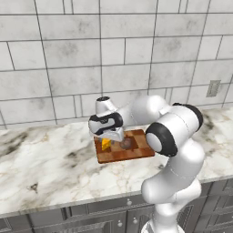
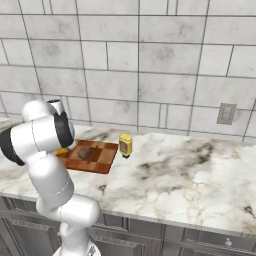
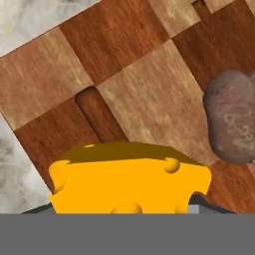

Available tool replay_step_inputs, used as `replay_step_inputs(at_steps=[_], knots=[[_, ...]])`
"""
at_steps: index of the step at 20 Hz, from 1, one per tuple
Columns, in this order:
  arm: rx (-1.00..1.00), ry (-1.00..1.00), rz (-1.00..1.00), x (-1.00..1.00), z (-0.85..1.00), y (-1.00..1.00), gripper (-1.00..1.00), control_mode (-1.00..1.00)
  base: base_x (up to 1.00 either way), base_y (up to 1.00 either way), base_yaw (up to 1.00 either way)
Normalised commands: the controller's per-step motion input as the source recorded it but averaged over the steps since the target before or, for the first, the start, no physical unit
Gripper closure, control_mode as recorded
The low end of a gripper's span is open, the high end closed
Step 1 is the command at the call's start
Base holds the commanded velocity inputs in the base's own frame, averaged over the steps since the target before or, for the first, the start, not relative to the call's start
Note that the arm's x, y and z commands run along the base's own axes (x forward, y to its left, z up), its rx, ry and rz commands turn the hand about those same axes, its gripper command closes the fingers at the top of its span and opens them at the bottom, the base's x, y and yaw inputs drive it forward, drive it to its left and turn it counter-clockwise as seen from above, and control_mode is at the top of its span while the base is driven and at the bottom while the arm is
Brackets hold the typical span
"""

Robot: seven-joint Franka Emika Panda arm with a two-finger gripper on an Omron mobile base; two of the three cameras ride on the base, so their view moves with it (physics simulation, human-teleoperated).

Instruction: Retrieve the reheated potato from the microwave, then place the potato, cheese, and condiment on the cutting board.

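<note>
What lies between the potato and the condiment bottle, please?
In the right base view, the potato sits on the cutting board; beyond it come bare board squares, the board's edge, then the condiment bottle standing on the counter beside it.

You see the tool (image 1: 108, 139) over the cutting board (image 1: 136, 152), cheese (image 1: 106, 144) beneath it, potato (image 1: 126, 144) beside.

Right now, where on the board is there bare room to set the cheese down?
The cutting board is bare on the stretch past its handle slot, left of the potato in the hand view. The potato's side is bare too. The gripper holds the cheese just over the board. The condiment stands on the counter beside the board's edge.
</note>
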Motion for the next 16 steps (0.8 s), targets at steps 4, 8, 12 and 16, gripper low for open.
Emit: replay_step_inputs(at_steps=[4,8,12,16], knots=[[0.00,0.00,0.00,0.02,-0.17,0.00,1.00,-1.00,0.00,0.00,0.00],[0.00,0.00,0.00,0.01,-0.21,0.00,-1.00,-1.00,0.00,0.00,0.00],[0.00,0.00,0.00,0.03,-0.14,0.00,-1.00,-1.00,0.00,0.00,0.00],[0.00,-0.03,0.00,0.00,0.00,0.00,-1.00,-1.00,0.00,0.00,0.00]])
